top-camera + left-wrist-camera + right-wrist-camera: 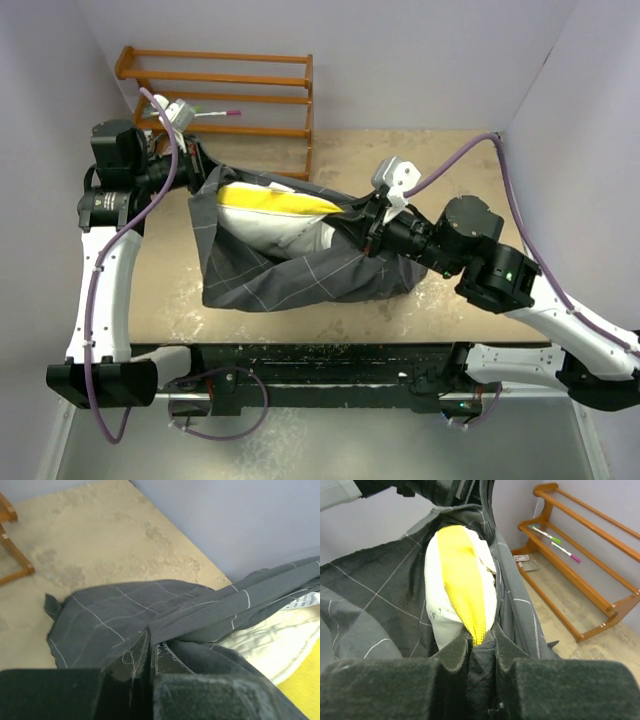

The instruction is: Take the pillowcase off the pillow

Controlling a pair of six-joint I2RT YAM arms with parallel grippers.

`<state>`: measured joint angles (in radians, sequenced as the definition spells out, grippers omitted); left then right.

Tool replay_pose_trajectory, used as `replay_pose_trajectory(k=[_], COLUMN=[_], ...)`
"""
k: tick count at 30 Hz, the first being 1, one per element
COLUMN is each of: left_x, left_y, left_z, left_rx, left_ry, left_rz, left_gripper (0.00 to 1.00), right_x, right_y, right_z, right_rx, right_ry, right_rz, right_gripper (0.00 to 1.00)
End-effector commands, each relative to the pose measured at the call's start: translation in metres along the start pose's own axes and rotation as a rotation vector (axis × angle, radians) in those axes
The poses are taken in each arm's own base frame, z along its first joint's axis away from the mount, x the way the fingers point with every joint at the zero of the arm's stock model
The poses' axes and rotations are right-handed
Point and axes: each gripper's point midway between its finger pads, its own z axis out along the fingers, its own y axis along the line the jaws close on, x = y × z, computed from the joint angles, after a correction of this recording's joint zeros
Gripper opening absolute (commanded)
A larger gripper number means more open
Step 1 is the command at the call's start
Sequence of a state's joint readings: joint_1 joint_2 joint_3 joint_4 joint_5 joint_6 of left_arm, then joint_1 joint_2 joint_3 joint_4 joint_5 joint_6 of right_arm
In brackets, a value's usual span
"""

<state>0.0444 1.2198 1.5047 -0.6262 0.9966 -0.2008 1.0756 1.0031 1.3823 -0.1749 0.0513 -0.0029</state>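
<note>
Pale lilac walls (400,60) close in a tan, mottled desk (450,170), with a wooden rack (225,95) standing at its back-left corner; two pens (555,542) lie on one of its shelves.

On your left, the left hand (205,178) sits at the upper left corner of the pillowcase (290,275). From the left wrist you see its fingers (142,650) pressed together with a fold of the dark grid-lined cloth pinched between them, so that hand is clenched on the pillowcase. From that corner the cloth stretches across toward the other arm, while the rest hangs in the air above the desk.

At the middle, the pillow (280,232) lies mostly inside the pillowcase. Its cream body and its yellow patch (275,202) show through the open mouth, which faces up, and the cloth wraps it below and on both sides.

On your right, the right hand (367,225) is at the right end of that opening. The right wrist view shows its fingers (455,652) closed on a bunch of dark fabric, with the tip of the yellow patch touching or just beside the grip. You cannot tell whether the pillow itself is caught in the pinch.
</note>
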Motion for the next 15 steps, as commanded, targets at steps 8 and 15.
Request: replay_pose_trajectory(k=[8, 15], left_x=[-0.013, -0.091], left_y=[0.113, 0.029], left_z=[-0.034, -0.102], left_rx=[-0.395, -0.307], left_ry=[-0.107, -0.246], left_rz=[0.211, 0.534], left_gripper=[0.74, 0.96], right_x=[-0.186, -0.171], right_y=[-0.021, -0.037], right_z=[-0.096, -0.084], right_rx=[0.066, 0.159], right_ry=[-0.572, -0.517], right_rz=[0.061, 0.059], right_gripper=[0.0, 0.0])
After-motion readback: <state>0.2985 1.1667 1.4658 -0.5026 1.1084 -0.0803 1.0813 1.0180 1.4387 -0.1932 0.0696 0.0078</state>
